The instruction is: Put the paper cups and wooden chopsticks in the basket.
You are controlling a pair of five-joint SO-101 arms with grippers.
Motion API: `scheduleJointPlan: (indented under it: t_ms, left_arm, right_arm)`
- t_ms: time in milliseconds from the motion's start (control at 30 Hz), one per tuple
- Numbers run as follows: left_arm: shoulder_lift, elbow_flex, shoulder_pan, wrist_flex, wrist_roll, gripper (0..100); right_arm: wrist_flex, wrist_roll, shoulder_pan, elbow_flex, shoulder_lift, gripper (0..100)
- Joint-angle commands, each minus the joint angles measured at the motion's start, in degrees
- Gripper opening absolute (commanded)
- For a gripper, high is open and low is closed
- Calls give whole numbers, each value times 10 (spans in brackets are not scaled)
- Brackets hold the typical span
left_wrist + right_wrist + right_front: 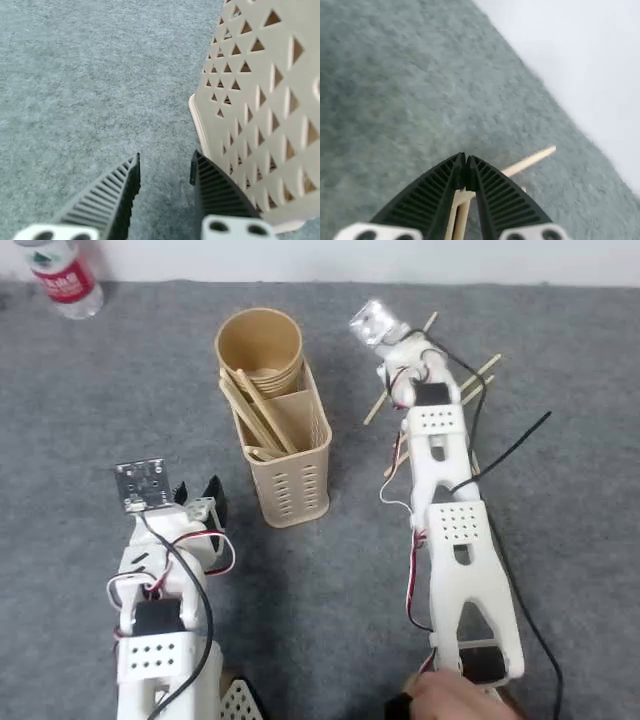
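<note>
Pale wooden chopsticks (488,367) lie scattered on the grey carpeted bench (100,420), off to the right of the tan perforated plastic basket (295,495). My right hand (465,159) is down among them, its jaws shut on nothing, with the sticks lying beyond and beneath the fingers. I judge the step in hand to be the pick-up of these loose sticks: the stacked brown paper cups (258,345) already stand in one end of the basket, and several chopsticks lean in beside them. The next move calls for opening my right jaws over the loose sticks and closing on them, then a lift that doesn't let the thin sticks swivel in my grip, then a carry across to the basket's open top, a tilt toward upright and a release. My left hand (165,160) sits low just beside the basket wall, jaws apart and holding nothing, and I'd want it out of the path of that carry.
</note>
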Motion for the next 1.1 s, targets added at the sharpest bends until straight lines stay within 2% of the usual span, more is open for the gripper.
scheduleJointPlan:
  t_ms: [0,133,333,600,767,833,967,1067]
  left_arm:
    - [-6,-7,25,-3,-30,173]
    - [-6,-7,25,-2,-38,173]
    - [-6,-7,25,-1,-38,173]
    - [-6,-7,25,-1,-38,173]
    - [-6,-7,24,-1,-38,173]
    - [-6,-7,24,-1,-38,173]
    - [-6,-7,24,-1,-38,173]
    - [-6,-7,25,-1,-38,173]
  right_arm:
    - [-27,13,-1,-7,-7,7]
    - [-12,13,2,-6,-4,7]
    - [90,13,22,-12,-9,8]
    - [327,14,62,-55,-69,8]
    - [496,87,65,-55,-127,8]
    - [554,92,69,-55,-146,8]
    - [619,91,87,-55,-187,8]
    - [625,91,109,-55,-231,8]
